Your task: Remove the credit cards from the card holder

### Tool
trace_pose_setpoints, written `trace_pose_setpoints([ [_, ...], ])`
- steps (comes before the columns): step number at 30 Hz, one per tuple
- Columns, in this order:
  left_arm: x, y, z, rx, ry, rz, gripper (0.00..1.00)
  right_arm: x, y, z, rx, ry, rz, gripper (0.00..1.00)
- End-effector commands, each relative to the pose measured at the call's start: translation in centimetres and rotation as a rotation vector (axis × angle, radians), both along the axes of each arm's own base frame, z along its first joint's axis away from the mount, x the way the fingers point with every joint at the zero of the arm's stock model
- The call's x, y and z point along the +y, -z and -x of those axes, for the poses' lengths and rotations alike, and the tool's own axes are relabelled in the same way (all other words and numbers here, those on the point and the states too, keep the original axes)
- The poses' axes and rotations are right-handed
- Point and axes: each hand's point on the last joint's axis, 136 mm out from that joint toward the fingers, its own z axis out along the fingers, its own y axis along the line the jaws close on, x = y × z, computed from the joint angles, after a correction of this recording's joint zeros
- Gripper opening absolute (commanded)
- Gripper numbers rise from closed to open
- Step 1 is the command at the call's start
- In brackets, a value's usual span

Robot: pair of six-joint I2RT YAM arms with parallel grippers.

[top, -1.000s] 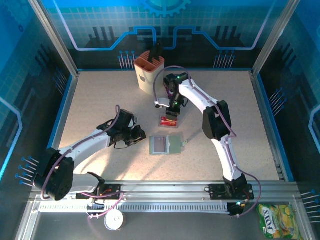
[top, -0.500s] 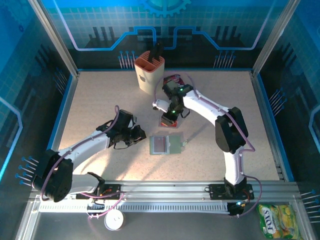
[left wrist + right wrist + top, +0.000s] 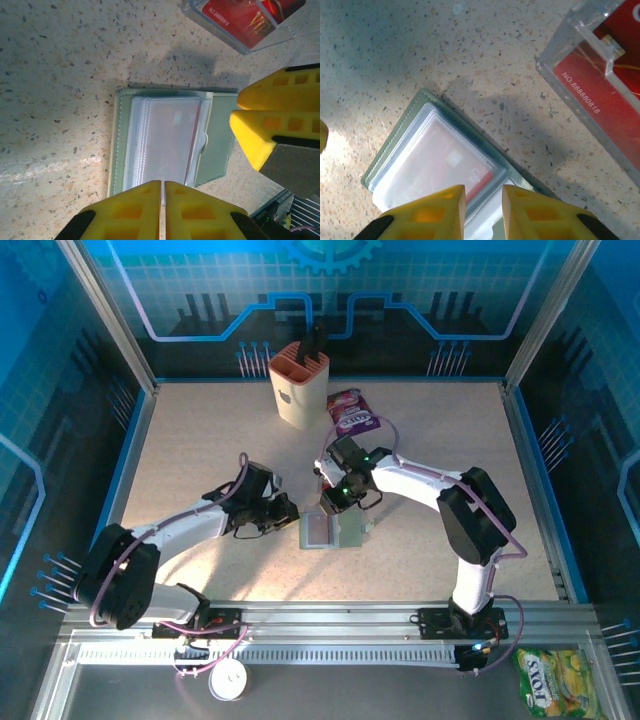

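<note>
Holder (image 3: 333,531) lies open and flat, mid-tabletop (image 3: 200,440) — a red card (image 3: 445,165) shows through its clear sleeve. Left end effector (image 3: 163,186) closed, empty, at holder's 9 o'clock. Right end effector (image 3: 484,192) over its 12 o'clock edge — jaws narrowly apart, gripping nothing.

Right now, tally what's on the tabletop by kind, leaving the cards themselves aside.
Card holder: 1
Clear card box: 1
Slotted cup: 1
Purple packet: 1
Total: 4
</note>
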Motion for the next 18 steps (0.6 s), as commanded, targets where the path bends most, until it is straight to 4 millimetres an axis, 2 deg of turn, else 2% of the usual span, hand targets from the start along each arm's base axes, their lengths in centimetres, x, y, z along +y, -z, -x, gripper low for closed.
trace_pose_setpoints([
  [1, -0.5, 0.6, 0.5, 0.027, 0.011, 0.019, 0.11, 0.0, -0.1, -1.6, -0.045, 0.088, 0.0, 0.27],
  [11, -0.5, 0.8, 0.2, 0.026, 0.006, 0.009, 0.11, -3.4, 1.7, -4.3, -0.096, 0.158, 0.124, 0.27],
  [18, -0.4, 0.9, 0.0, 0.028, -0.002, 0.003, 0.11, -3.9, 2.0, -5.6, -0.12, 0.166, 0.157, 0.27],
])
